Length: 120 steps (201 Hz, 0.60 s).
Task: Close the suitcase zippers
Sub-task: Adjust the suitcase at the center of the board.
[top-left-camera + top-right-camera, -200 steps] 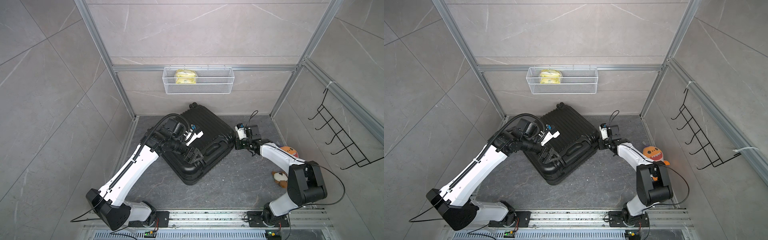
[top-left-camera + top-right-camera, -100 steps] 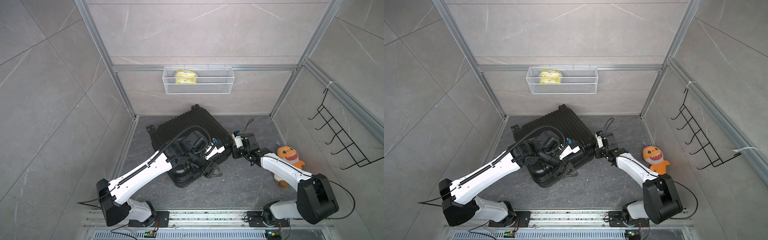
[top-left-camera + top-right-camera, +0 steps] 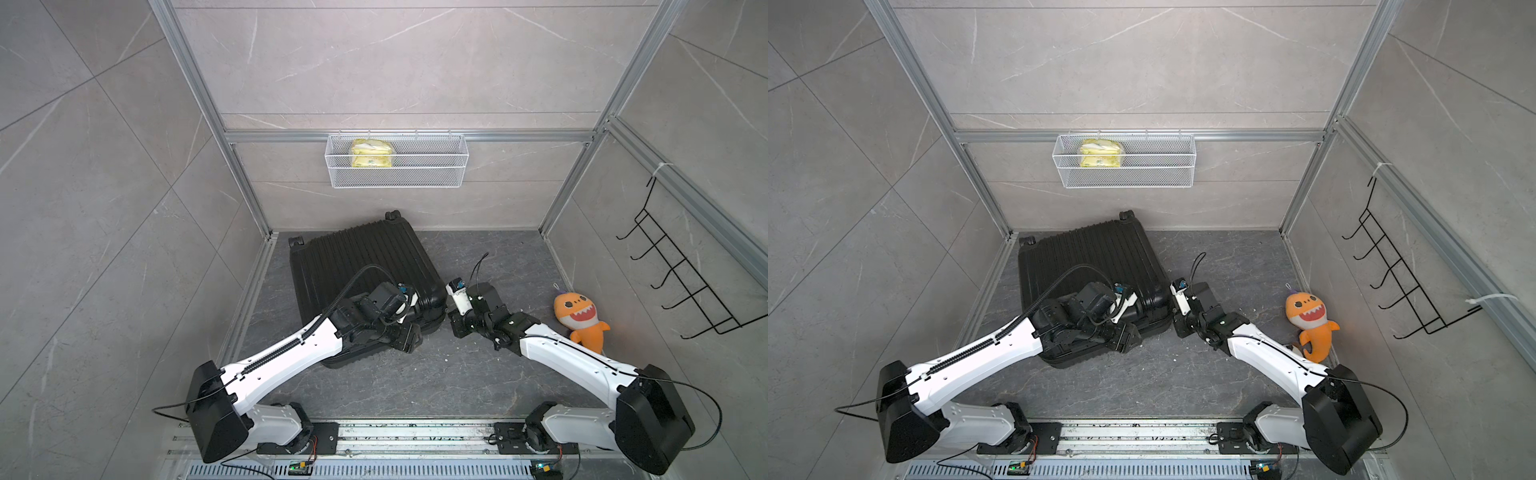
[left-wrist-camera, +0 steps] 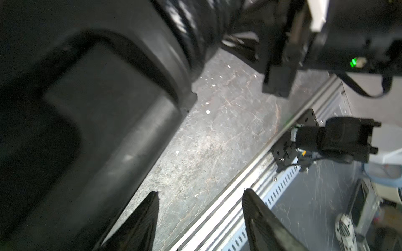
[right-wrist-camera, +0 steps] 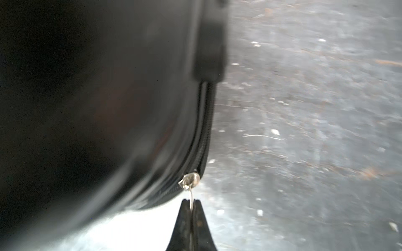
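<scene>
On dark stone-look floor [image 3: 415, 374], between grey tiled walls [image 3: 104, 208], suitcase [image 3: 357, 257] is lying flat toward back-left corner. At its near-right corner right gripper [image 5: 191, 204] is pinching zipper pull [image 5: 189, 180]; left gripper [image 4: 200, 208] is hanging jaws apart, empty, beside front edge. Off right, plush shark [image 3: 579, 318] is sitting; wire basket [image 3: 415, 174] is hanging behind.

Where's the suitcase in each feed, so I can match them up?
Top views: the suitcase lies flat on the floor, left of centre, in both.
Left wrist: its dark moulded side fills much of the frame, beside the open left hand.
Right wrist: its blurred shell fills much of the frame.
Shared landmark: the right hand at its corner, shut on the zipper pull.
</scene>
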Available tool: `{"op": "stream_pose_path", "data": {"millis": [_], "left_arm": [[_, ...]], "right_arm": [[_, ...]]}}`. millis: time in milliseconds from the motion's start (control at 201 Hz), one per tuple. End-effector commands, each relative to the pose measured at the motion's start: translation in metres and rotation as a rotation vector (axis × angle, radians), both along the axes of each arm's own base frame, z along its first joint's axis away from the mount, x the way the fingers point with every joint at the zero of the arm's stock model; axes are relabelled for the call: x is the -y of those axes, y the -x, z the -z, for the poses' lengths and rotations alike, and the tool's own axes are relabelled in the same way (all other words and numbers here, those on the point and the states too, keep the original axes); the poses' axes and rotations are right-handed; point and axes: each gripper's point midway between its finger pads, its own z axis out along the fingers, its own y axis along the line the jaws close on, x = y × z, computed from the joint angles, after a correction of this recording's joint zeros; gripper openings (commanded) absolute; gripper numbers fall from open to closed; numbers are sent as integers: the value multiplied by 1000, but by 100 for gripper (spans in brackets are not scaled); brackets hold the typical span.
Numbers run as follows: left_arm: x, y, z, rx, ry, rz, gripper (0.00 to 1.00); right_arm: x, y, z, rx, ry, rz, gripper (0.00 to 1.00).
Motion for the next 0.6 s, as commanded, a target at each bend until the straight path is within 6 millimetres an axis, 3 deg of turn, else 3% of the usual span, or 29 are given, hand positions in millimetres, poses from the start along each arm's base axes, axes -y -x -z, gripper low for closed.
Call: {"op": "stream_pose_path", "data": {"millis": [0,174,324,394,483,593], "left_arm": [[-62,-50,2,152,-124,-349,66],[-101,-51,-8,218,-132,-496,66],[-126,-53,-31,287,-93,-637,70],[-149,-57,-42,306,-80,-823,76],[-182,-50,-55,278,-62,-1091,75],[-183,-50,-78,267,19,-1152,78]], "right_arm": [[-22,19,-16,34,-53,-52,0],[-61,39,-7,56,-41,-134,0],[-94,47,-6,95,-14,-177,0],[-106,50,-9,110,-21,-188,0],[-118,51,-12,118,-29,-204,0],[-129,52,-15,126,-30,-221,0]]}}
